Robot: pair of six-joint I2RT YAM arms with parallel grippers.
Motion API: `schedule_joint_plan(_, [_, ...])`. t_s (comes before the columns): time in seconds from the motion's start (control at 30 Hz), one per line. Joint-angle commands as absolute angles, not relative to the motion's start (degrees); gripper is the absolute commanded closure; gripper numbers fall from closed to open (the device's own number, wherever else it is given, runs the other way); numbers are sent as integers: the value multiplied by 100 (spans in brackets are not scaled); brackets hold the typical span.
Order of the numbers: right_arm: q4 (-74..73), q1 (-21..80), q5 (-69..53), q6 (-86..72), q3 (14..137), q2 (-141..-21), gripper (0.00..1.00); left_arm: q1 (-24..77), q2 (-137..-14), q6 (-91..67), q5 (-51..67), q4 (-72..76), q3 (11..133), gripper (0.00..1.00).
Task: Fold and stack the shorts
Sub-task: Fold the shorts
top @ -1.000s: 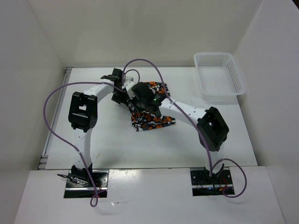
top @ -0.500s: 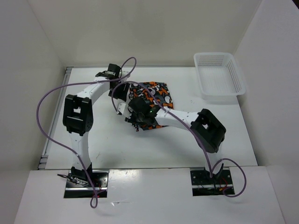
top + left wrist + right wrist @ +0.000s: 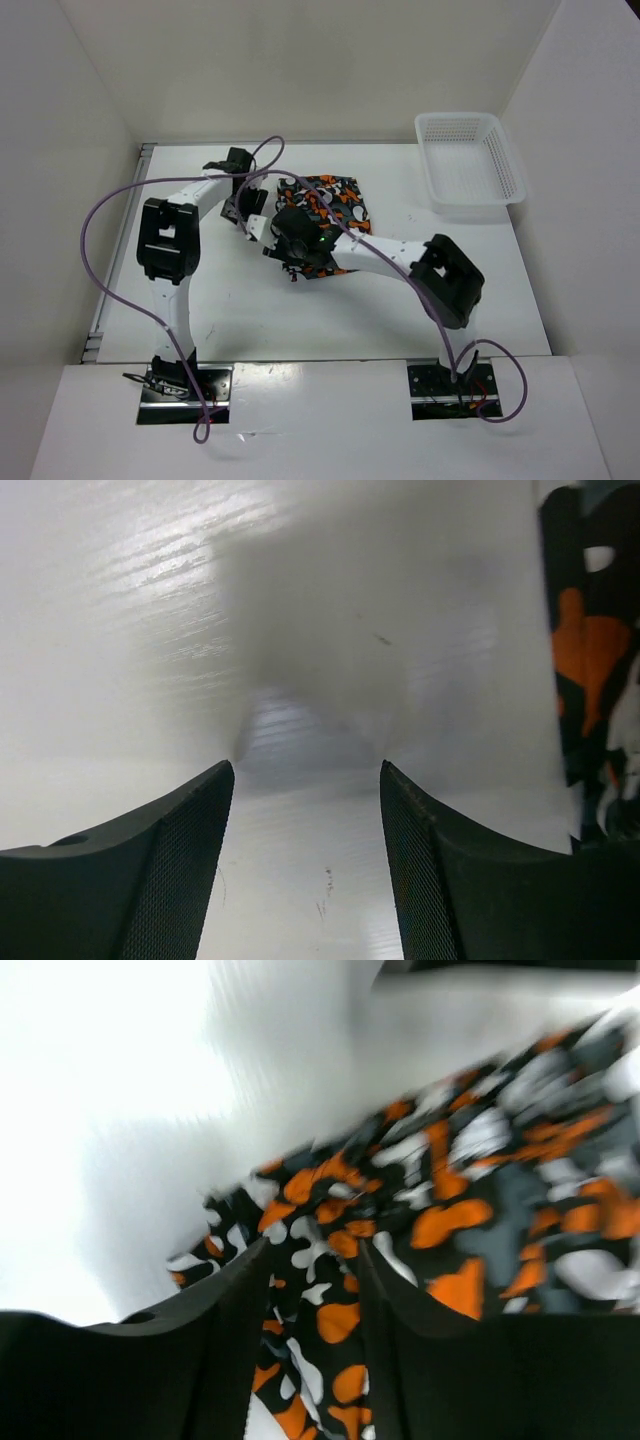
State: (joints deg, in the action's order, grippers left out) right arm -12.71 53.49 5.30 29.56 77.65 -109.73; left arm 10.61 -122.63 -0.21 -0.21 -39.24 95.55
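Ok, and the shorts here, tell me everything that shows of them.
The shorts are soft cloth printed in orange, white, black and grey blobs. They lie roughly folded on the white table, toward its rear middle. The right arm covers their near part, and cloth runs between the fingers of the right end effector; blur leaves its grip unclear. The left end effector is open over bare table beside their left edge, not touching.

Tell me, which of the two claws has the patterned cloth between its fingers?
The right gripper: the shorts show between its fingers. The left gripper stands open over bare table.
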Motion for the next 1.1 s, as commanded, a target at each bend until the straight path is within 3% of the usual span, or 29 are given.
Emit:
schedule_joint_plan(0.0, [-283,5590,273,2944,7832,-9567,54,1037,-12393,0,-114,-3956,9501,32])
schedule_joint_plan(0.1, [43,5590,220,2892,7436,-9185,46,976,-12445,0,-167,-3955,9571,32])
schedule_joint_plan(0.23, [228,5520,272,2682,6909,-9131,46,555,-12393,0,631,-3955,9712,32])
schedule_joint_plan(0.4, [369,5238,-315,2687,6908,-9544,57,-219,-11971,0,2021,-4008,9739,32])
schedule_joint_plan(0.5, [369,5238,-519,2839,6908,-9939,66,-220,-11769,0,2022,-4008,9581,31])
schedule_joint_plan(0.63, [369,5115,-571,2953,7031,-10370,66,-220,-11576,0,1969,-3894,9378,31])
schedule_joint_plan(0.73, [369,5010,-493,3005,7084,-10634,58,-220,-11575,0,1969,-3894,9247,31])
schedule_joint_plan(0.93, [422,4948,-317,3006,7146,-11073,57,-272,-11575,0,1969,-3894,9246,31])
schedule_joint_plan(1.07, [589,4948,-185,3006,7207,-11197,73,-272,-11575,0,1969,-3841,9246,31])
